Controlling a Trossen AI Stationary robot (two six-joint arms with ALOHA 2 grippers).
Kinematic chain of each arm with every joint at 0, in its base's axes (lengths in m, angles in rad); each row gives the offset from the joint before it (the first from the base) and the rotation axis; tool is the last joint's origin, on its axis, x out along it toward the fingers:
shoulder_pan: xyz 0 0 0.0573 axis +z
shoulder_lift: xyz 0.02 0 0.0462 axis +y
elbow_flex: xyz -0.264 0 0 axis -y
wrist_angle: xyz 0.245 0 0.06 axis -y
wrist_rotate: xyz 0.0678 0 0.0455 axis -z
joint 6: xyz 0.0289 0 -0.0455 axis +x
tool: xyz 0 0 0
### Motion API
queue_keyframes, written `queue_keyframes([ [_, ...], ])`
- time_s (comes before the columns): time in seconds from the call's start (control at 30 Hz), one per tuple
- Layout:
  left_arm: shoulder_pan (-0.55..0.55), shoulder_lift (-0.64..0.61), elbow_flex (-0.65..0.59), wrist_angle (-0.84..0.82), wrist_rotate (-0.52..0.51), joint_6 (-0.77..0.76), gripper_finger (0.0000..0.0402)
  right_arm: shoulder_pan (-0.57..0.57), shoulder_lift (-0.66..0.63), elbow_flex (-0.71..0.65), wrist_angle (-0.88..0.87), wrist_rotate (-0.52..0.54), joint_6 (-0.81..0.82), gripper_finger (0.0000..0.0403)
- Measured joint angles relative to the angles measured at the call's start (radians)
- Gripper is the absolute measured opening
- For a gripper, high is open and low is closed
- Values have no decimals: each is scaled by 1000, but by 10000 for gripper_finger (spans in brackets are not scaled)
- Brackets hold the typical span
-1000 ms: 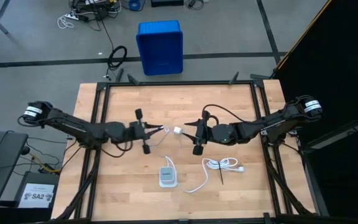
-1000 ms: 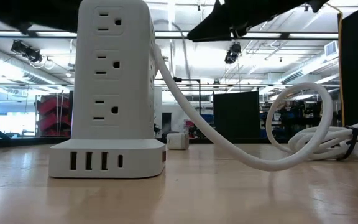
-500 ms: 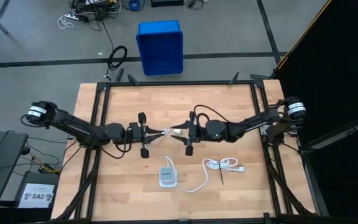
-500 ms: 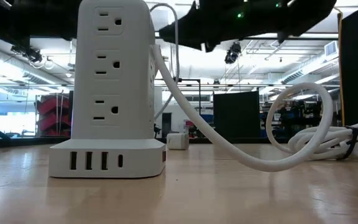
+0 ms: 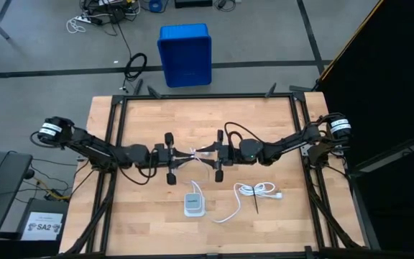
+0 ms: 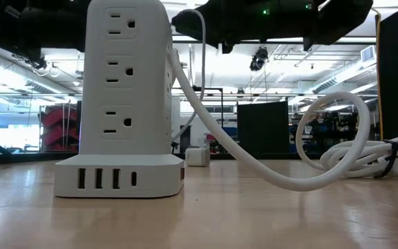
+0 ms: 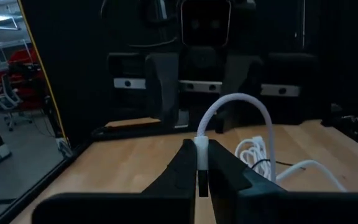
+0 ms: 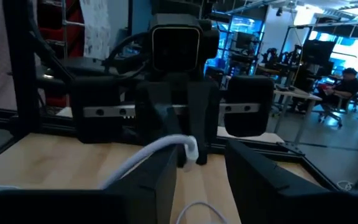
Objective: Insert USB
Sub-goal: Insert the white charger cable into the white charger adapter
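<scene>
Our left gripper (image 7: pixel 197 180) pinches the USB (image 7: pixel 238 109) plug between its fingertips; right gripper (image 8: pixel 197 171) is partly open just opposite. We should close squarely on the cable arching between, keeping slack.

thin whitish USB (image 7: pixel 238 109), arched, plug pinched

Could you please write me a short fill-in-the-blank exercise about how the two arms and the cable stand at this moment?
1. The left gripper is shut on the ____ end of the USB.
2. The two grippers face each other above the ____ table.
3. The right gripper is ____, with the cable lying between its fingers.
4. The bundled cord runs to the white ____.

Missing words: plug; wooden; open; power strip
</scene>
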Motion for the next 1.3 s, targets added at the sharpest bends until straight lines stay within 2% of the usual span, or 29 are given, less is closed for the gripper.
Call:
queue_keyframes([
  [0.33,0,25,22,-3,0,4,0,-1,0,0,1,-19,0,66],
  [0.57,0,25,22,-12,0,4,0,-6,0,0,2,-53,-21,5],
  [0.8,0,25,23,-39,0,-4,3,-11,0,0,0,-70,-19,1],
  [0.9,0,25,23,-55,-18,-6,25,-11,0,0,-1,-67,-18,0],
  [1.13,0,25,22,-90,-89,9,108,-11,0,0,-31,-25,-17,0],
  [1.3,0,23,22,-113,-102,7,133,-13,0,0,-44,-18,-17,0],
])
